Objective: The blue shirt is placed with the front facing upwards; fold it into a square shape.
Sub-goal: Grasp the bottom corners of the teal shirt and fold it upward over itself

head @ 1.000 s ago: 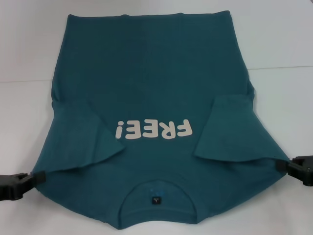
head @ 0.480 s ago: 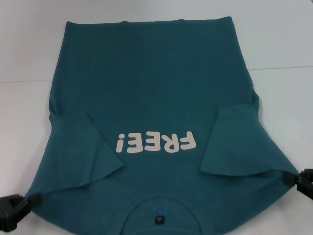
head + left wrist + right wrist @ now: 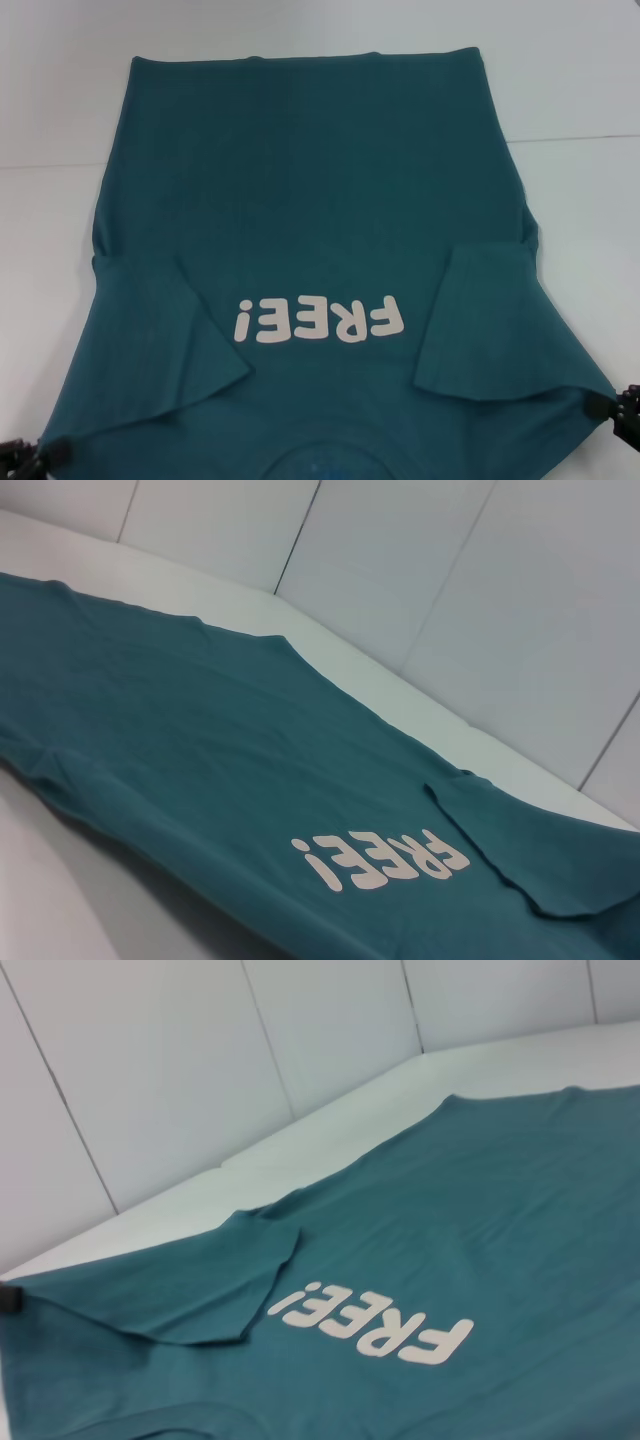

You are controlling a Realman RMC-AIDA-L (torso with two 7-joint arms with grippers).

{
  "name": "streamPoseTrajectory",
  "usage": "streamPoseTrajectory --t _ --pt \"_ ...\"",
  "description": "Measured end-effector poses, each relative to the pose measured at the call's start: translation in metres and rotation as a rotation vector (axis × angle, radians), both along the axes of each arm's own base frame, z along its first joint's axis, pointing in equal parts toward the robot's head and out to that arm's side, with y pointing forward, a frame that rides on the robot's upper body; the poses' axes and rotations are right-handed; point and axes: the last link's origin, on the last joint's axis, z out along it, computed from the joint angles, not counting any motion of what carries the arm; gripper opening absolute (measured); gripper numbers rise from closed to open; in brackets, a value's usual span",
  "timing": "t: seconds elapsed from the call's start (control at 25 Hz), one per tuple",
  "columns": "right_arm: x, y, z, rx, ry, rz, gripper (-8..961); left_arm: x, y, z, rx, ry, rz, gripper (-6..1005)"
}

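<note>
White table [image 3: 580,90] with a pale panelled wall behind it, visible in both wrist views. Faint seam line across the surface in the upper third of the head view.

Blue shirt [image 3: 310,180] spread front-up over most of the frame, hem along the upper edge, collar end cut off by the lower edge. Cream "FREE!" print [image 3: 318,318] at lower centre, reading upside down from the head camera. Both short sleeves folded inward onto the chest — left sleeve flap [image 3: 165,345] at lower left, right sleeve flap [image 3: 490,325] at lower right, each lying on the body of the garment beside the print, not covering it.

Left gripper [image 3: 25,458] in the bottom left corner, mostly out of frame, touching the shirt's shoulder corner, fabric drawn to a point there. Right gripper [image 3: 618,410] at the lower right edge, likewise against the opposite shoulder corner. Finger closure on either side — nearly shut, pinching the fabric.

Left wrist view: shirt [image 3: 200,740] running diagonally, print [image 3: 380,860] low and right of centre. Right wrist view: shirt [image 3: 480,1220] filling the lower right, print [image 3: 375,1325] near the bottom.
</note>
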Motion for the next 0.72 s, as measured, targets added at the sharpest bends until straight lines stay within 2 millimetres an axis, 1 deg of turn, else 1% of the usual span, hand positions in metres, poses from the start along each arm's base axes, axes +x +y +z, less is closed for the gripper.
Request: streamPoseTrajectory --t 0.32,0.52,0.72 --pt "-0.002 -0.011 -0.001 0.000 0.026 0.028 39 -0.003 -0.024 0.002 0.008 -0.012 -0.022 48" --pt "0.001 -0.018 -0.001 0.006 0.011 0.044 39 -0.001 -0.031 0.006 0.032 -0.016 -0.063 48" --pt "0.003 -0.034 0.001 0.002 0.016 0.070 39 0.002 -0.034 0.003 0.028 -0.015 -0.099 49"
